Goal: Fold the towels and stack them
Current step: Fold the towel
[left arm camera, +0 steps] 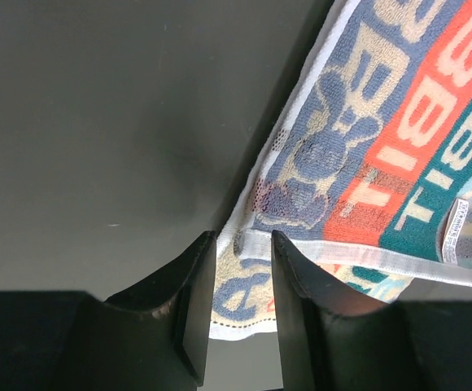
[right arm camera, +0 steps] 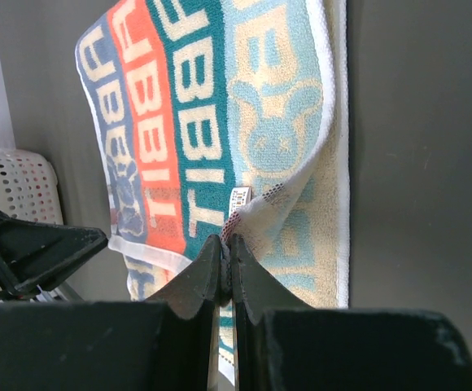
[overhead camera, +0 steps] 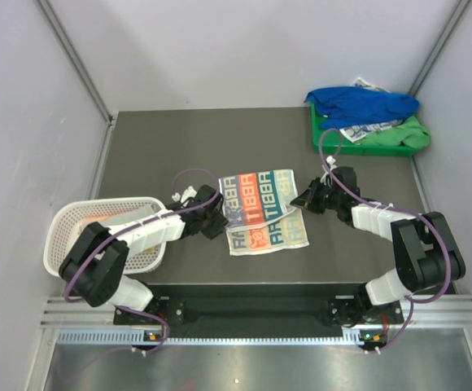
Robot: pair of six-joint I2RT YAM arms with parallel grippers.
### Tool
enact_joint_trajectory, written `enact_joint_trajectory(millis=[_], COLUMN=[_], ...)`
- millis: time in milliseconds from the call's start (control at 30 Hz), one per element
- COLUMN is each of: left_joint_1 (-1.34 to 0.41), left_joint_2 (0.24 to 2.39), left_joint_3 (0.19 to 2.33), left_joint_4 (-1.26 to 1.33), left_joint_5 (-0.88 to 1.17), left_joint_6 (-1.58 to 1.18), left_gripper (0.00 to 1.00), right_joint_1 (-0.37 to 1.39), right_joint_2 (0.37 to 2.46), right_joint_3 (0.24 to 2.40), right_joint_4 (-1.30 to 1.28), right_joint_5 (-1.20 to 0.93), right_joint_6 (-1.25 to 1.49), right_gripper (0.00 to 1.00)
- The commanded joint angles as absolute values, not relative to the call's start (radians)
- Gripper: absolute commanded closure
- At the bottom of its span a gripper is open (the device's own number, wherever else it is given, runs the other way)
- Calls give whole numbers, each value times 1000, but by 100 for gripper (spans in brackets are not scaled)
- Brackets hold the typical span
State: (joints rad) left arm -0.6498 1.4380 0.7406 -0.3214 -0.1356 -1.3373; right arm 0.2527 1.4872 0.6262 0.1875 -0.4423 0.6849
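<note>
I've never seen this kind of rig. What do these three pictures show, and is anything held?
Two robot arms stand at a table's near edge. One picture looks down from above; the other two come from a camera on each wrist. A lettered towel lies mid-table, a white basket at the left, a green tray holding a blue towel at the back right. The right end effector pinches the lettered towel's edge; the left end effector is open, the opposite edge between its fingers.

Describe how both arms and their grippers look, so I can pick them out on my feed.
The left arm and right arm have white links with bulky black joints, each trailed by a looping purple cable. The left gripper and right gripper are black, with smooth wedge-shaped fingers tapering to narrow tips.
</note>
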Motion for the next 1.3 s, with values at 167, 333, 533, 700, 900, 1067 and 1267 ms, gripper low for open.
enact_joint_trajectory(millis=[167,333,533,700,900,1067,1267], left_joint_1=[-652,-650,-652,-652,-652,-652,-649], left_joint_2=[1473,1494,1490,1490,1488,1482,1483], left_joint_3=[738,738,736,736,739,747,755], left_joint_4=[-258,-232,-232,-232,-241,-255,-259], left_joint_5=[-107,-83,-80,-74,-61,-54,-51], left_joint_6=[-1362,-1359,-1351,-1344,-1333,-1319,-1307], left_gripper=[62,65,68,75,77,77,83], right_joint_1=[262,264,265,262,265,265,265], right_joint_2=[1488,1499,1502,1506,1514,1517,1520], right_joint_3=[617,611,603,598,594,595,592], right_joint_4=[252,261,270,278,284,288,295], right_joint_5=[-442,-443,-442,-442,-445,-446,-448], right_joint_6=[689,692,692,696,696,698,701], right_gripper=[100,100,100,100,100,100,100])
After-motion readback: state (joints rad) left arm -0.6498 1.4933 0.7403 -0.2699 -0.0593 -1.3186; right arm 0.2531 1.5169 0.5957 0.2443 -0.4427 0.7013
